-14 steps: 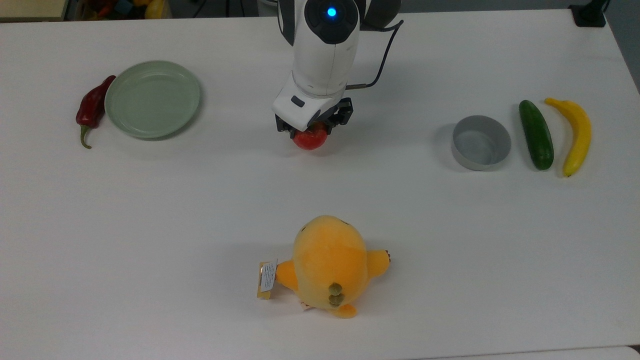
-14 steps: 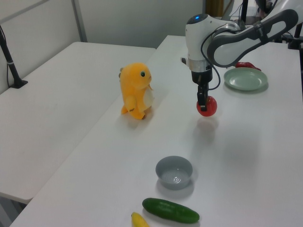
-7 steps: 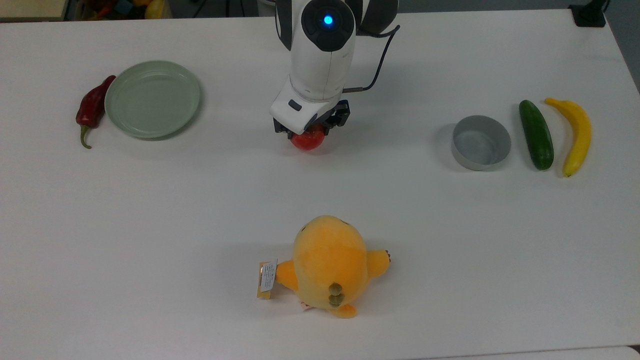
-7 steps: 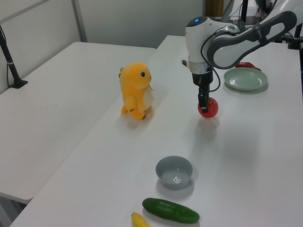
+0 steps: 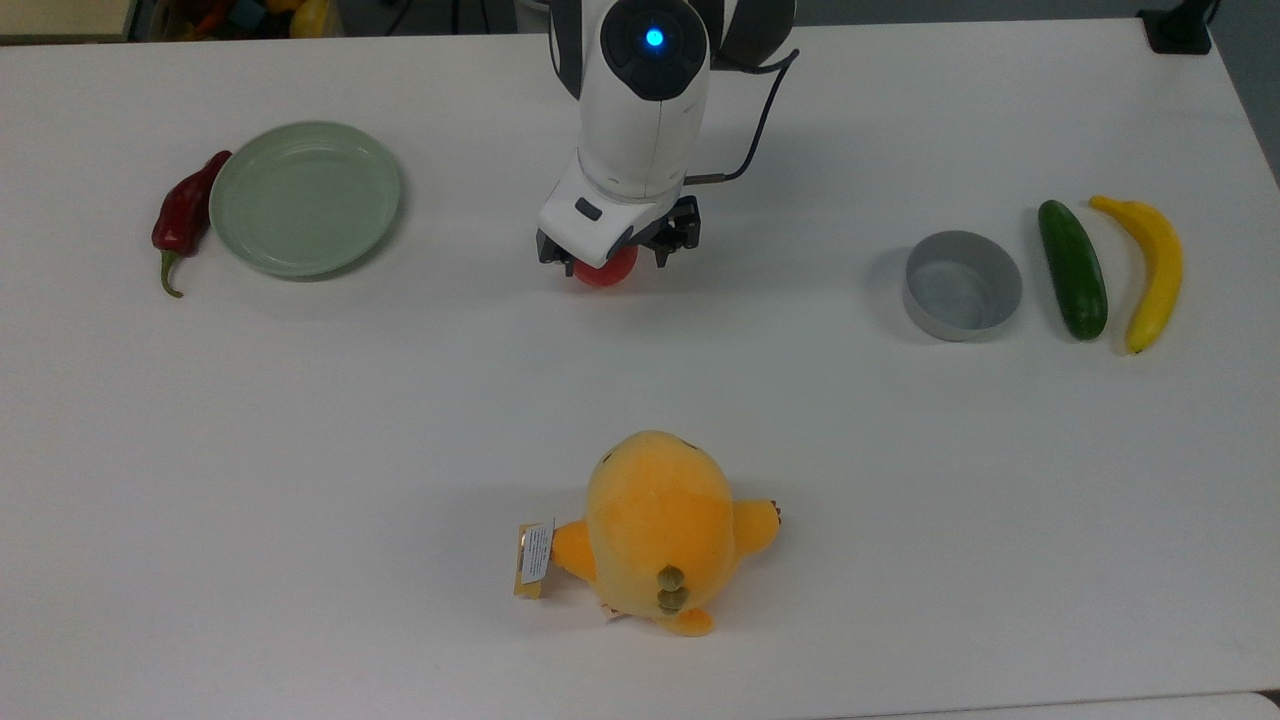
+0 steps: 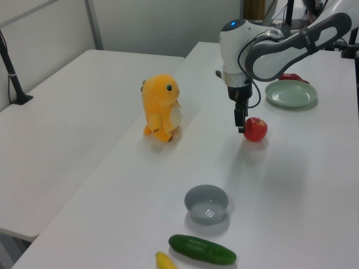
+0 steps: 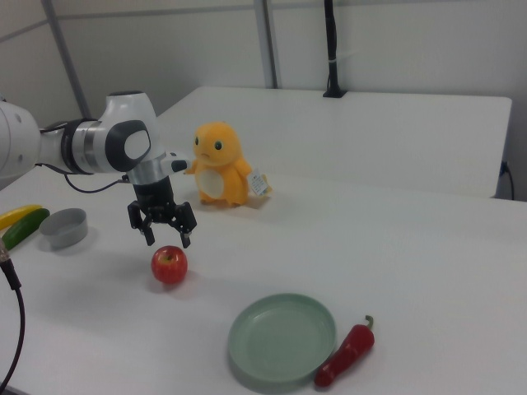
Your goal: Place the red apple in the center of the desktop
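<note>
Tag (image 5: 536, 556) on the orange plush toy (image 5: 660, 530) carries print too small to read. Grey bowl (image 5: 962, 285) and green plate (image 5: 305, 197) hold nothing. Claw (image 7: 165, 234) hangs spread wide just above the red apple (image 7: 169, 264), resting mid-counter (image 5: 400, 400)

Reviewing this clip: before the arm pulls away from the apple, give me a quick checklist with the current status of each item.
1. red apple resting on the desktop: ok.
2. gripper jaws open, apart from the apple: ok.
3. Apple upright, stem dimple up, in the right view: ok.
4. Apple near the desktop's middle, between green plate and grey bowl: ok.
5. Apple fully settled, not rolling: cannot tell.
6. Lift path above the gripper free of objects: ok.
</note>
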`<move>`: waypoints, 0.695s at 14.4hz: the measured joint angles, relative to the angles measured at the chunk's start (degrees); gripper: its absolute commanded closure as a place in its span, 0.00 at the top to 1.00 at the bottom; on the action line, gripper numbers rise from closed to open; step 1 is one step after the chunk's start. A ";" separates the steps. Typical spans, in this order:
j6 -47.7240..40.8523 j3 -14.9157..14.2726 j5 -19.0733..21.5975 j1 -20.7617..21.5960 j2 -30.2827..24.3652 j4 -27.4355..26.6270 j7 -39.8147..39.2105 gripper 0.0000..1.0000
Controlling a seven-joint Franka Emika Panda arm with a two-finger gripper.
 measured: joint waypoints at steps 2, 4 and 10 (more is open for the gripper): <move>0.01 0.00 0.00 0.00 -0.56 0.05 0.00 1.00; 0.01 0.00 0.00 0.00 -1.23 0.05 0.00 1.00; 0.00 -0.03 0.02 -0.20 -6.14 0.22 1.40 1.00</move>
